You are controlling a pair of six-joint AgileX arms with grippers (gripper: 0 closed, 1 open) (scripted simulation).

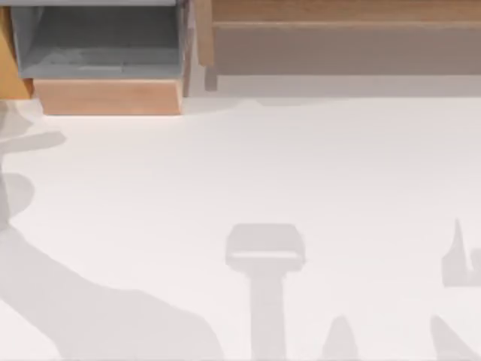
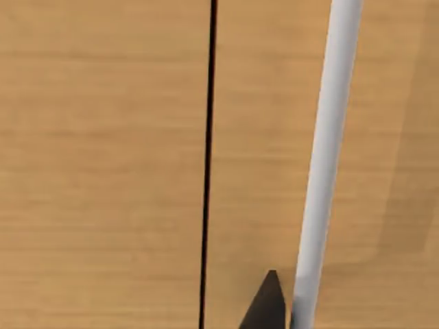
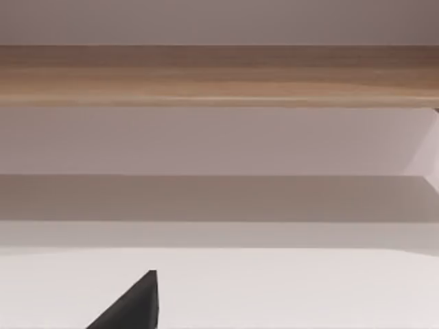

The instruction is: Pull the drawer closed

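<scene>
The drawer point(image 1: 109, 96) sits at the back left of the table in the top view. It stands pulled out, its grey inside open to view behind the plain light-wood front panel. In the left wrist view my left gripper point(image 2: 266, 305) shows as a dark tip close against a wooden surface point(image 2: 103, 164). That surface has a thin black seam and a pale bar point(image 2: 322, 157) running beside the tip. I cannot tell which part of the furniture this wood is. My right gripper point(image 3: 134, 305) shows as a dark tip low over the white table, facing the long shelf.
A long wooden shelf point(image 1: 338, 45) with a beige recess runs along the back right, also seen in the right wrist view as shelf point(image 3: 219, 72). An orange-wood side point(image 1: 7, 68) flanks the drawer's left. Arm shadows fall across the white table point(image 1: 301, 165).
</scene>
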